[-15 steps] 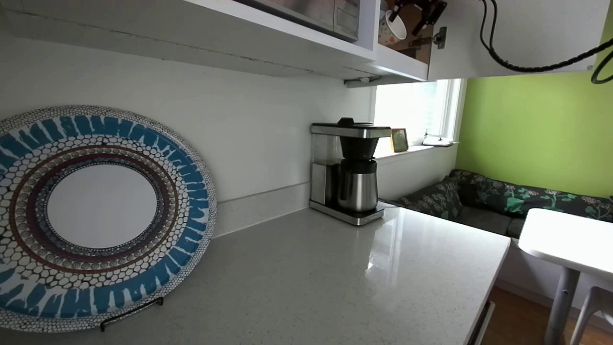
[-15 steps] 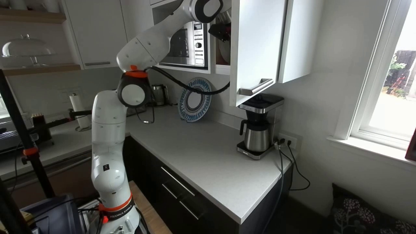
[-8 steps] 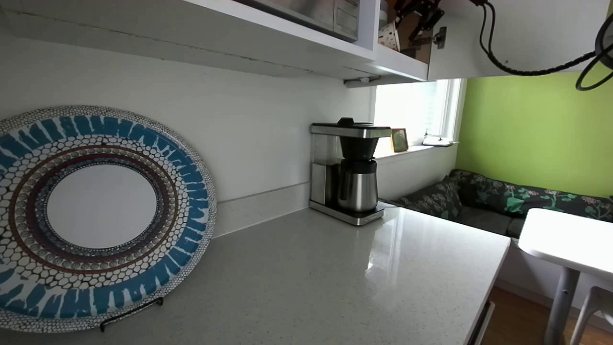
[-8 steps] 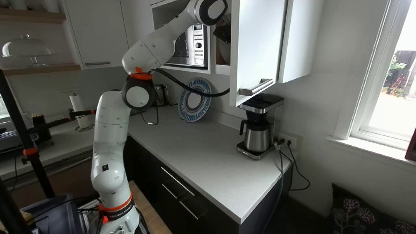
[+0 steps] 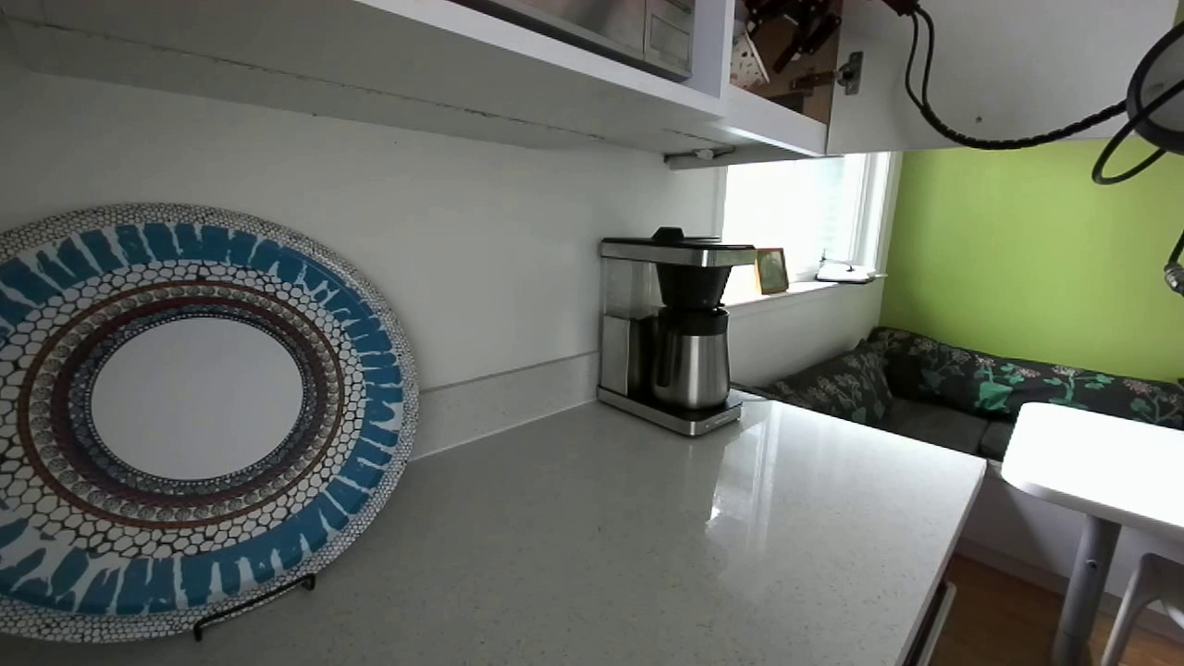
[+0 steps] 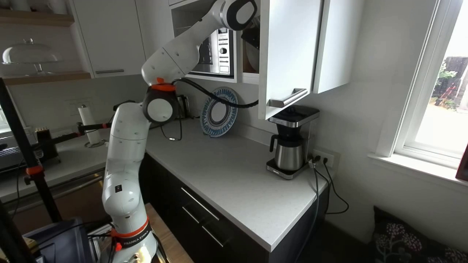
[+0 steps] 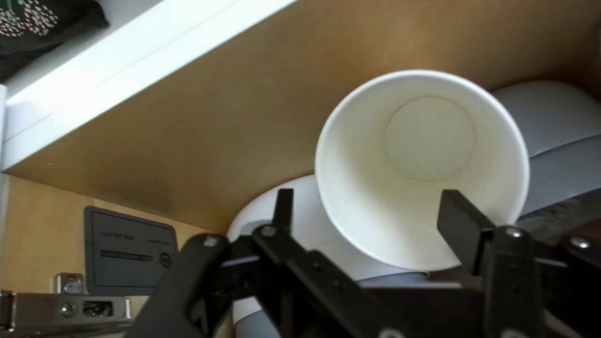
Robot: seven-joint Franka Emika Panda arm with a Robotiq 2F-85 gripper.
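A white cup (image 7: 422,141) lies in the open wall cabinet with its wide mouth facing the wrist camera. In an exterior view its dotted outside (image 5: 747,69) shows at the cabinet opening, tilted. My black gripper (image 7: 367,199) is open, with a wide gap between its fingers. In the wrist view the left finger is outside the cup's rim, and the right finger overlaps the lower right of the mouth. I cannot tell whether that finger is inside the cup or touches it. In both exterior views the gripper (image 5: 800,32) is partly hidden by the cabinet (image 6: 250,38).
Rounded white (image 7: 307,225) and grey dishes (image 7: 554,117) lie beside and under the cup. The open cabinet door (image 6: 289,47) and its hinge (image 7: 94,307) are close to the arm. A microwave (image 6: 223,51) adjoins the cabinet. A coffee maker (image 6: 289,149) and a patterned plate (image 6: 219,128) stand on the counter below.
The arm has moved right toward the cabinet in an exterior view. The gripper shifted slightly, staying level. The dotted cup has turned, so its mouth no longer faces the exterior camera.
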